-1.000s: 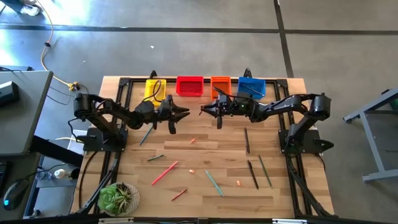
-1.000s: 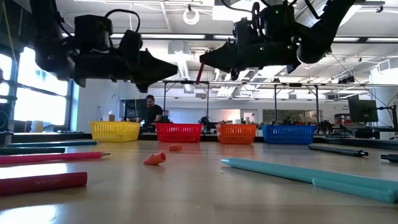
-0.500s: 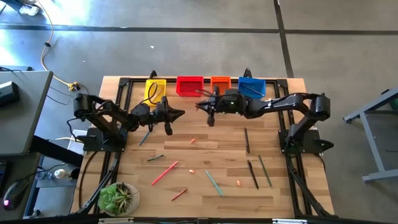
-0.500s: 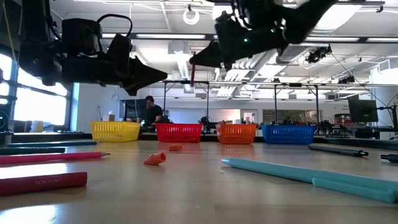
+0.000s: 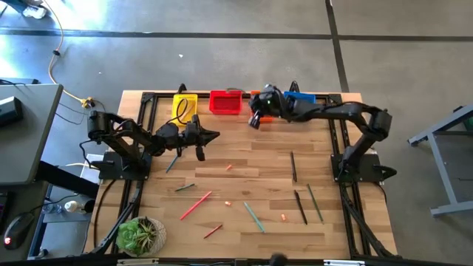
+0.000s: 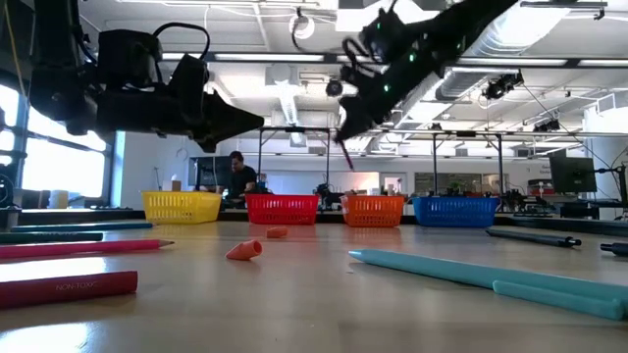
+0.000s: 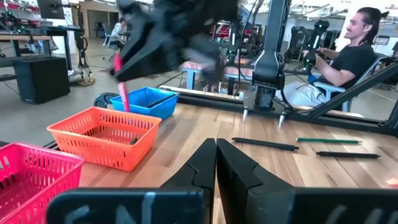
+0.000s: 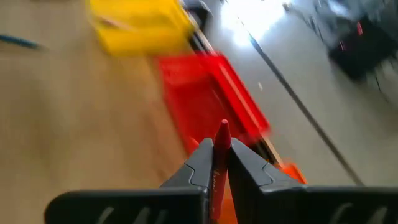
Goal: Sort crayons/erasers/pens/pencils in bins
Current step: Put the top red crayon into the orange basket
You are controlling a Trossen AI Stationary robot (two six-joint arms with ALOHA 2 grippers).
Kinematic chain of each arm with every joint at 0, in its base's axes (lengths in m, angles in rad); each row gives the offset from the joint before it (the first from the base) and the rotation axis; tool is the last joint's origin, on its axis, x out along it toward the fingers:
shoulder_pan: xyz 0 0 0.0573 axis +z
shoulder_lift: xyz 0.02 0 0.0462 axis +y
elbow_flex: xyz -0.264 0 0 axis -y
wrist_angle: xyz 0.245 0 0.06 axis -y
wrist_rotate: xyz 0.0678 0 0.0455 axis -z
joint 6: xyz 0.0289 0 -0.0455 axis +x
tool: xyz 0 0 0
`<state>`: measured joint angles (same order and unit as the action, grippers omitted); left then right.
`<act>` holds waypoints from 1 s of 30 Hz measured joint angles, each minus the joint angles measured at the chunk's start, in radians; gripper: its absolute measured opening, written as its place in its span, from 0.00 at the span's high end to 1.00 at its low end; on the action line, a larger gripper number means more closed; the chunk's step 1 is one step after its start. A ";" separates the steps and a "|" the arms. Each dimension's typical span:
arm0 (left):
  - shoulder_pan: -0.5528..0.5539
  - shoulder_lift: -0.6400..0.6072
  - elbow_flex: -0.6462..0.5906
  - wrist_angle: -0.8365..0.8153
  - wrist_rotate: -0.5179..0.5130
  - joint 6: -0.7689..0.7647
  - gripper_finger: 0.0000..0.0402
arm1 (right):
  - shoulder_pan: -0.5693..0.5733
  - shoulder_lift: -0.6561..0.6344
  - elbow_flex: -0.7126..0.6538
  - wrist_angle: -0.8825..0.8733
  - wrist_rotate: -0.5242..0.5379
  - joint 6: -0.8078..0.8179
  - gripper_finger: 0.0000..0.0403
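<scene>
Four bins stand in a row at the table's far edge: yellow [image 5: 184, 106], red [image 5: 225, 102], orange [image 7: 102, 134] and blue [image 5: 299, 98]. My right gripper [image 5: 252, 123] is up over the near side of the orange bin, by the red one, shut on a red stick [image 8: 221, 134]. My left gripper [image 5: 216, 135] is shut and empty, in the air over the table's left half. Small orange-pink erasers [image 5: 229, 167] [image 5: 228, 202] [image 5: 283, 216] lie flat on the wood. My right gripper pinches the red stick between its two fingers, and a short end [image 8: 222, 129] sticks out past the fingertips. In the low view this end [image 6: 345, 157] points down below the fingers at a slant. The stick is lifted clear, above the orange bin [image 7: 122, 93].
Loose sticks lie on the table: a red pencil [image 5: 196, 205], a short red crayon [image 5: 213, 230], a teal stick [image 5: 253, 216], dark pens [image 5: 293, 166] [image 5: 301, 207], a green pencil [image 5: 315, 203]. A potted plant [image 5: 140, 236] stands at the near left corner. A person sits beyond the table [image 7: 348, 56].
My right gripper has swung toward the table's far edge with the red stick, from over the open table to over the orange bin, and has tipped so the stick points down. My left gripper has drawn back a little toward the left edge.
</scene>
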<state>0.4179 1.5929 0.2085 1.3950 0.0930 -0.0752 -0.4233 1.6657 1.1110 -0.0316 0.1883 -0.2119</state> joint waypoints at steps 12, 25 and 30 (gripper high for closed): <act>0.000 0.000 0.000 -0.014 0.000 -0.010 0.99 | -0.171 0.205 -0.001 0.041 -0.018 0.078 0.96; 0.000 0.000 0.000 -0.015 0.000 -0.001 0.99 | -0.214 0.209 -0.001 0.011 -0.048 0.126 0.96; 0.000 0.000 0.000 -0.015 0.000 -0.003 0.99 | -0.211 0.214 -0.001 0.002 -0.060 0.148 0.96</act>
<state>0.4179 1.5929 0.2089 1.3804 0.0929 -0.0783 -0.6346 1.8796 1.1099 -0.0299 0.1287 -0.0636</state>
